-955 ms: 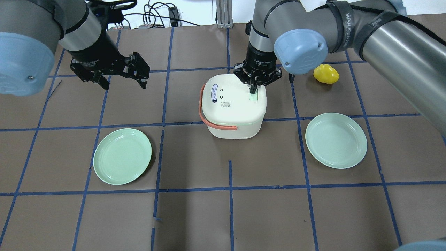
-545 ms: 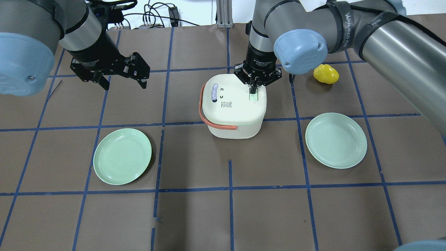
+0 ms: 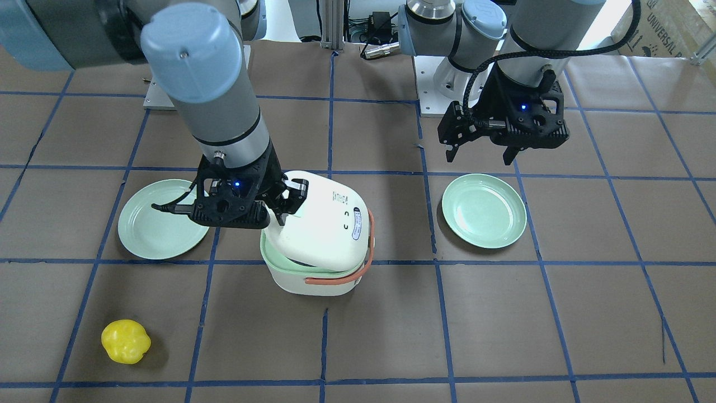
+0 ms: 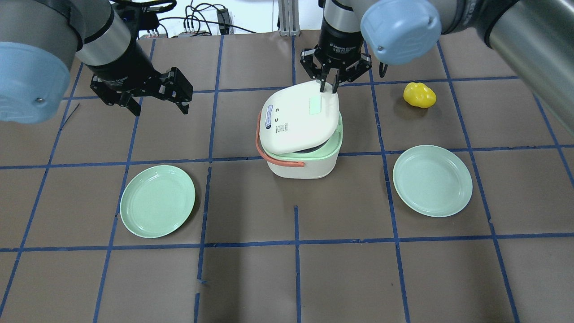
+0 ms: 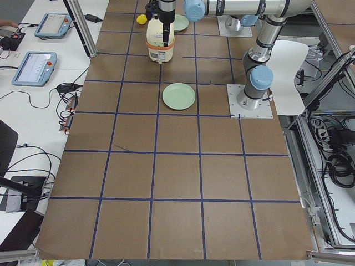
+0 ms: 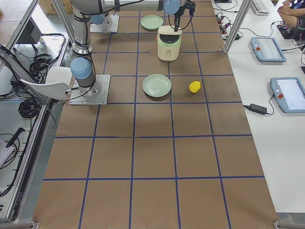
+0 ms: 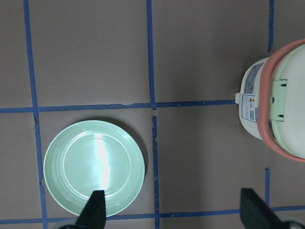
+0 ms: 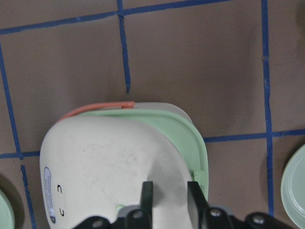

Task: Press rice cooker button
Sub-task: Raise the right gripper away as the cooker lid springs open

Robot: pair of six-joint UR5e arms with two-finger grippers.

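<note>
Taped tbl (image 4: pixel 251 278), cooker lid (image 4: pixel 300 121) ajar, inside hidden

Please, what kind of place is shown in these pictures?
Probably a robotics test lab: a table covered in brown paper with a blue tape grid, control tablets beside it, and loose cables nearby.

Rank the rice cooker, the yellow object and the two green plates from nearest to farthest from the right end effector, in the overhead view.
1. Rice cooker, just by the right end effector.
2. Yellow object, on its right.
3. Right plate, toward the robot.
4. Left plate, far left.
</note>
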